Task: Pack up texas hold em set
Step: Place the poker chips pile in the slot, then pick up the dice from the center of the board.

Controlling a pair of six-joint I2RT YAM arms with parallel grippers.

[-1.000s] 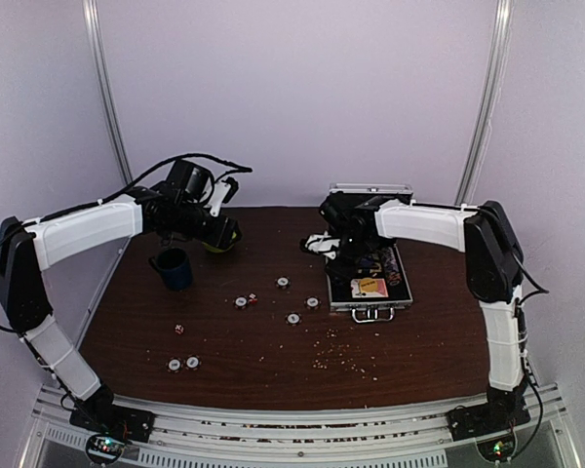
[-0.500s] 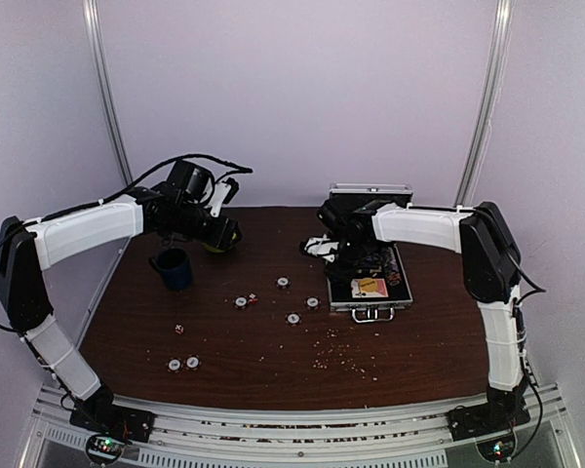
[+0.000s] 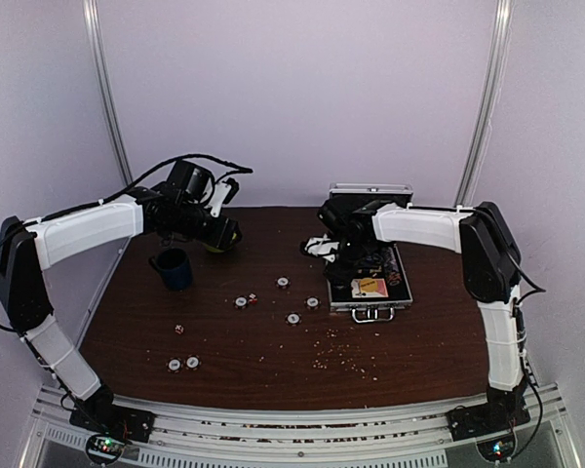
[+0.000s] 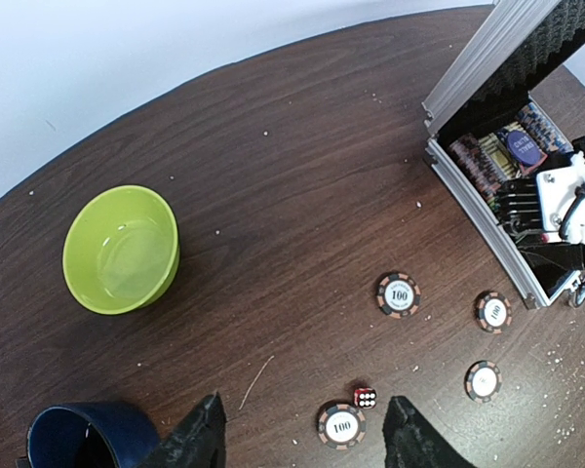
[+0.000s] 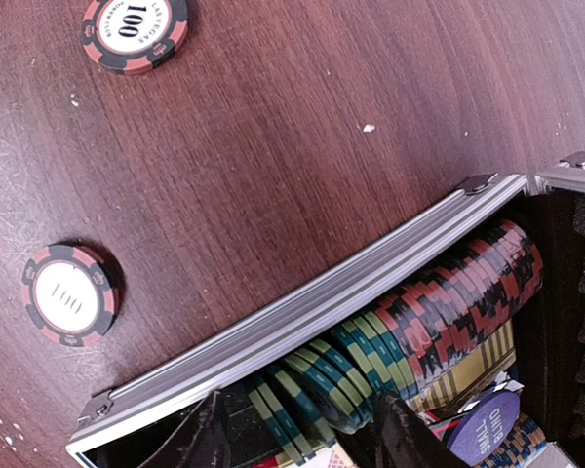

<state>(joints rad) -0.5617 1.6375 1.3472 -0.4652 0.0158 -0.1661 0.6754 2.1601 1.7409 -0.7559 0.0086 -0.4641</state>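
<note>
Hovering over the briefcase (image 5: pixel 302 317) — right end effector (image 5: pixel 307 439), jaws apart.

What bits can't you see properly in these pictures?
- Lime bowl: top view, mostly behind the left gripper.
- Blue mug: left wrist view, cut by the bottom edge.
- Die: top view, too small to read.
- Right gripper: right wrist view, fingers cut off, grip on green chips unclear.

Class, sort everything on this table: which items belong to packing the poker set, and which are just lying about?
Poker set: case, stacked chips inside, loose chips, die.
Lying about: bowl, mug, crumbs.
</note>
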